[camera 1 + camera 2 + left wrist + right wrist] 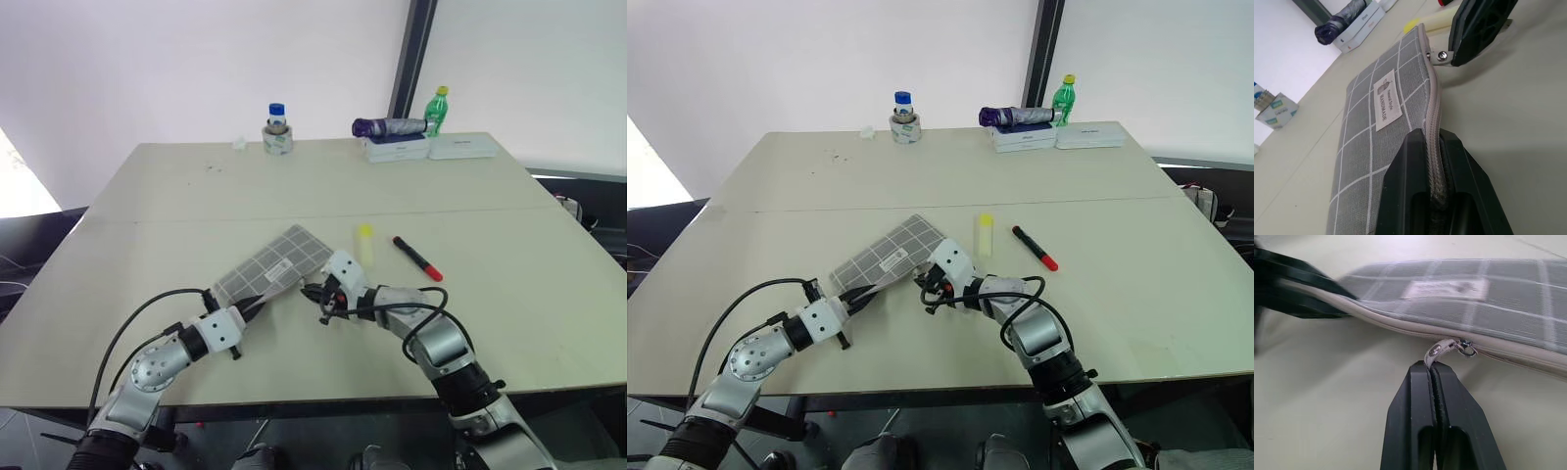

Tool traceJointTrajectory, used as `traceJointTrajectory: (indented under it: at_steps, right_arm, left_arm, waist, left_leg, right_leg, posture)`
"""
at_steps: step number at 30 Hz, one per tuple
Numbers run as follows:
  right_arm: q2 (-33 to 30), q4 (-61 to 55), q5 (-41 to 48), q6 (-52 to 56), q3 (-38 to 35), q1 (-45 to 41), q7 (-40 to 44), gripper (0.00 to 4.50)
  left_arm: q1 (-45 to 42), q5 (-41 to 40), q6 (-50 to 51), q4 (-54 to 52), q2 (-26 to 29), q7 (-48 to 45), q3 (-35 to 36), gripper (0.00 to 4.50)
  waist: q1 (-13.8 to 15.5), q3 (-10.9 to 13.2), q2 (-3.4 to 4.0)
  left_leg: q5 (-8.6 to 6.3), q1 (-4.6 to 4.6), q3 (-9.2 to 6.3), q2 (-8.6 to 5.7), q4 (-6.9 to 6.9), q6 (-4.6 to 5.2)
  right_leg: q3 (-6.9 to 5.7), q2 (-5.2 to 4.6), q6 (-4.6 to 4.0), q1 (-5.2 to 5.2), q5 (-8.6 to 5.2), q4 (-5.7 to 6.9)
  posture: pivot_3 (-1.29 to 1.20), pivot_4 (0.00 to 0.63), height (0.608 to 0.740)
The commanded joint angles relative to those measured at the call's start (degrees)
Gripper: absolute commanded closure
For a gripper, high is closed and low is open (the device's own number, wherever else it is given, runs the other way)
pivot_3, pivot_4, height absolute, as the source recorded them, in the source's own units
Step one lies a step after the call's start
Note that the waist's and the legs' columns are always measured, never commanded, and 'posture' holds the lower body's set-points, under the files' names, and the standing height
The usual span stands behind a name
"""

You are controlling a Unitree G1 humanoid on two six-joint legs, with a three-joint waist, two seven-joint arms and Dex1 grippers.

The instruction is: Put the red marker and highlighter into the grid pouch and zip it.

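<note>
Left gripper [1437, 196]: clamped on the zipper edge of the grid pouch [274, 266], mid-table
Right gripper [1434, 374]: pinching the zipper pull loop [1439, 350]
Red marker [417, 258], highlighter [364, 242]: lying just beyond the pouch, not inside
Risk: you tug too hard — the loop slips out, or the pouch drags
Label [1387, 99]: reads "HANDMADE"

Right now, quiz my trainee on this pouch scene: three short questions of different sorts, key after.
1. True or false: the red marker and highlighter lie on the table, outside the grid pouch.
2. What does the right gripper pinch? A) pull loop B) highlighter C) label
3. Fill in: the left gripper is clamped on the pouch's zipper ____.

Key: 1 true; 2 A; 3 edge.
</note>
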Motion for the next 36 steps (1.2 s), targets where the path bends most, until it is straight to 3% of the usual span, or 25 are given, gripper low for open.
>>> traceJointTrajectory:
  at_steps: [1,8,15,19,24,29,33,36]
  right_arm:
    - [0.50,-3.46,1.17,-3.63,2.42,-1.90,4.62,4.48]
    - [0.30,-2.15,0.92,-6.30,7.06,-3.88,12.22,4.48]
    - [0.38,0.14,0.50,-7.76,3.70,-4.64,10.44,4.48]
    - [-1.75,-1.86,2.59,-5.81,1.29,-3.28,11.52,2.77]
    - [-5.75,-5.93,4.62,-3.71,-2.17,-0.91,11.52,0.18]
    - [-10.78,-7.26,5.53,-4.01,-10.63,3.98,7.55,0.08]
    - [-7.82,-8.31,5.95,-4.89,-18.45,7.27,-2.95,0.08]
    - [-6.45,-8.67,1.41,-5.40,-18.28,9.80,-9.83,0.08]
  left_arm:
    - [-1.61,1.05,1.70,-1.99,-1.47,0.45,-1.38,4.50]
    - [-3.65,0.89,3.97,-3.46,-2.84,0.43,-1.40,4.50]
    - [-3.03,0.95,4.29,-5.05,-1.92,1.30,0.25,4.50]
    - [-2.51,1.27,4.44,-5.60,-1.69,1.99,0.61,4.50]
    - [-2.34,3.08,4.08,-5.46,-1.20,4.26,1.17,4.50]
    - [-2.33,4.86,3.07,-4.22,-0.23,6.60,1.84,4.50]
    - [-2.14,5.09,2.27,-3.55,0.23,7.78,2.22,4.50]
    - [-2.23,4.88,1.85,-2.90,0.18,7.96,2.14,4.50]
  waist:
    - [0.06,0.00,0.00]
    - [-0.04,0.02,-0.03]
    - [-0.04,0.03,-0.07]
    - [0.06,0.03,-0.08]
    - [0.09,0.04,-0.09]
    - [0.24,0.09,-0.18]
    - [0.09,0.13,-0.24]
    - [0.00,0.13,-0.25]
  left_leg:
    - [0.00,0.00,0.00,0.00,0.00,0.00]
    - [0.00,0.00,-0.02,0.00,0.01,0.00]
    - [0.00,0.00,-0.03,0.00,0.02,0.00]
    - [0.00,0.00,-0.03,0.01,0.02,0.00]
    - [0.00,0.00,-0.04,0.01,0.02,0.01]
    - [-0.02,0.00,-0.07,0.01,0.01,0.03]
    - [-0.03,-0.01,-0.08,0.00,-0.01,0.04]
    - [-0.01,0.00,-0.08,0.02,-0.07,0.01]
  right_leg:
    - [0.00,0.00,0.00,0.00,0.00,0.00]
    - [-0.01,0.02,0.00,0.00,0.00,0.00]
    - [-0.02,0.02,0.00,0.00,0.00,0.00]
    - [-0.02,0.01,0.00,0.01,0.00,0.00]
    - [-0.02,-0.01,0.00,0.01,0.00,0.00]
    - [-0.03,-0.02,-0.01,0.01,0.00,-0.01]
    - [-0.04,-0.03,-0.01,0.02,0.00,-0.03]
    - [-0.04,0.01,-0.01,-0.01,0.00,-0.03]
  posture:
    - [0.00,0.150,0.740]
    - [0.00,0.150,0.740]
    - [0.00,0.150,0.740]
    - [0.00,0.150,0.740]
    - [0.00,0.150,0.740]
    - [0.00,0.150,0.740]
    - [0.00,0.150,0.740]
    - [0.00,0.150,0.740]
